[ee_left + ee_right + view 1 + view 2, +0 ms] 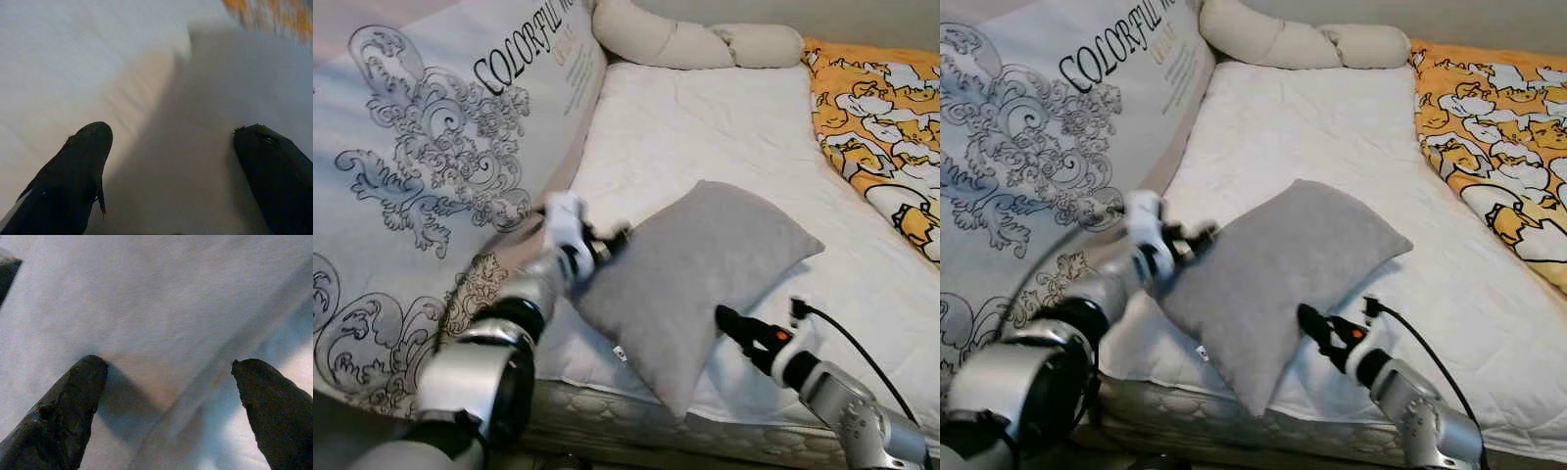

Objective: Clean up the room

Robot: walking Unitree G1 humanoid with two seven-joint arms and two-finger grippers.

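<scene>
A grey pillow (pixel 695 264) lies tilted on the white mattress (pixel 705 127), one corner hanging over the front edge. My left gripper (pixel 612 243) is at the pillow's left edge. In the left wrist view its black fingers (pixel 73 181) stand wide apart with grey fabric (pixel 195 147) between them. My right gripper (pixel 726 318) touches the pillow's lower right edge. In the right wrist view it is open, and one of its fingertips (pixel 73 396) presses a dent into the pillow (pixel 161 308).
A big white printed bedding pack (pixel 421 157) marked "COLORFUL" leans along the left side of the bed. A beige knotted bolster (pixel 685 39) lies at the far end. An orange patterned duvet (pixel 881 117) covers the right side.
</scene>
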